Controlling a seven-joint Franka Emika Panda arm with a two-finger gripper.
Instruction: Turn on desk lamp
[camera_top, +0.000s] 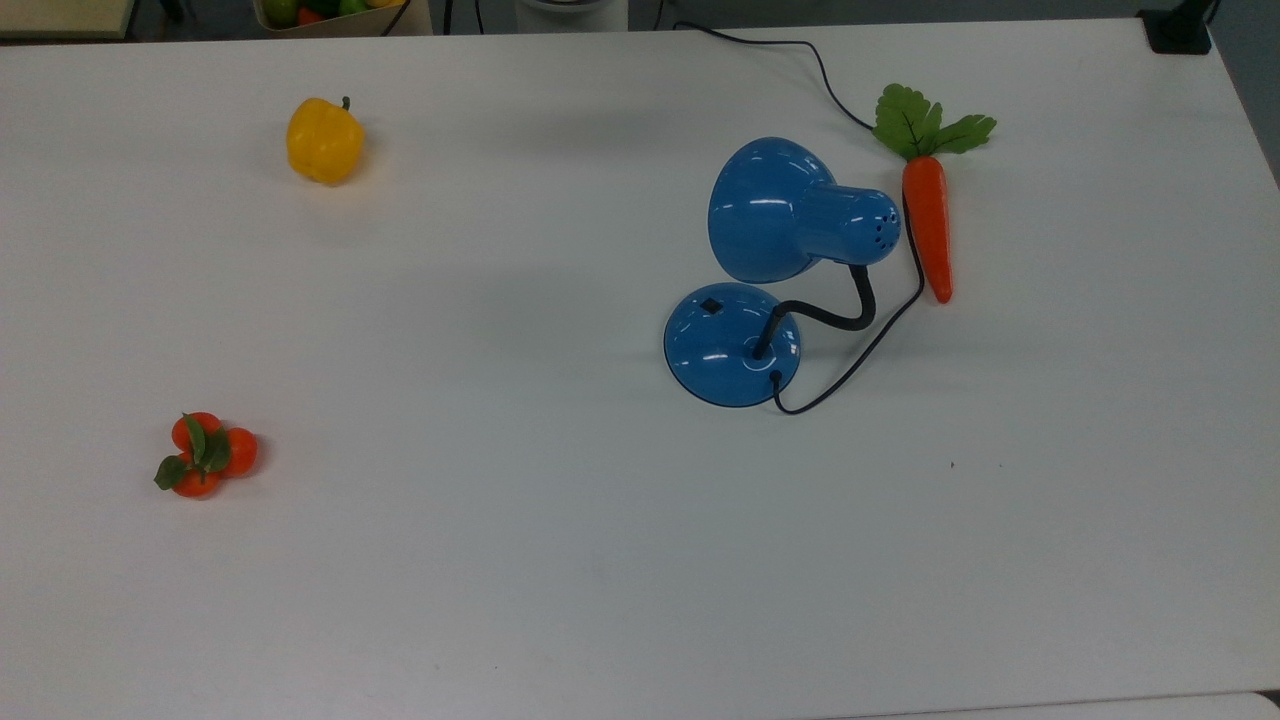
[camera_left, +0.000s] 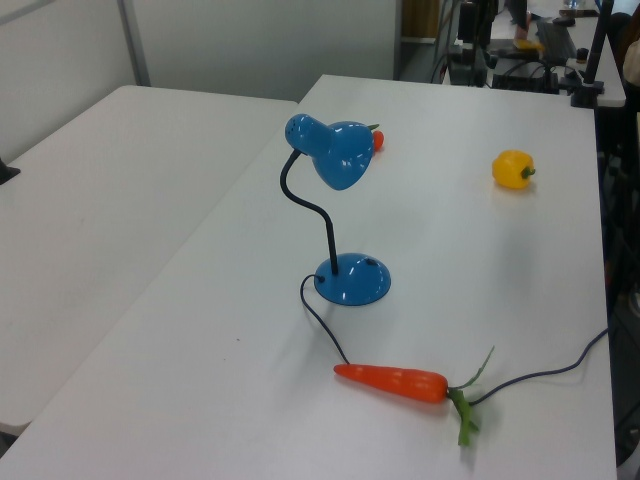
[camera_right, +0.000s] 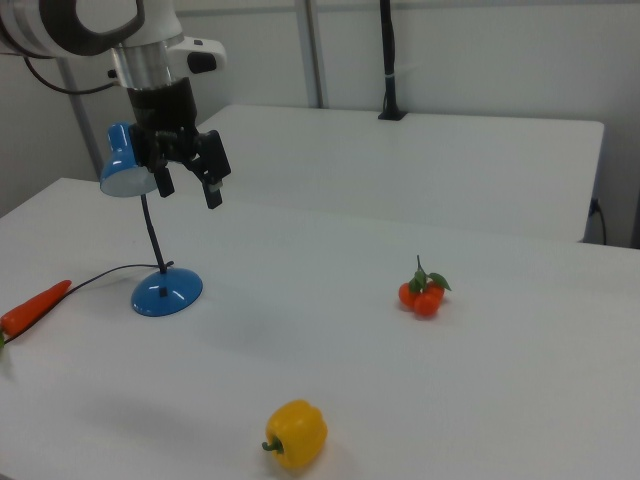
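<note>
The desk lamp stands on the white table (camera_top: 560, 560). It has a glossy blue domed base (camera_top: 732, 345), a small black switch (camera_top: 711, 305) on the base, a bent black gooseneck and a bell-shaped shade (camera_top: 770, 210). The left view shows the base (camera_left: 352, 280) and the shade (camera_left: 340, 152); the right view shows the base (camera_right: 167, 292) and the shade (camera_right: 125, 172). The lamp looks unlit. My gripper (camera_right: 190, 187) hangs high over the table, just to the right view's right of the shade. It is open, with nothing between its fingers.
A toy carrot (camera_top: 928, 225) lies beside the lamp's black cord (camera_top: 860, 355), which runs off the table's far edge. A yellow pepper (camera_top: 323, 140) and a cluster of small tomatoes (camera_top: 203, 455) sit at the top view's left. A second table (camera_left: 110, 190) adjoins.
</note>
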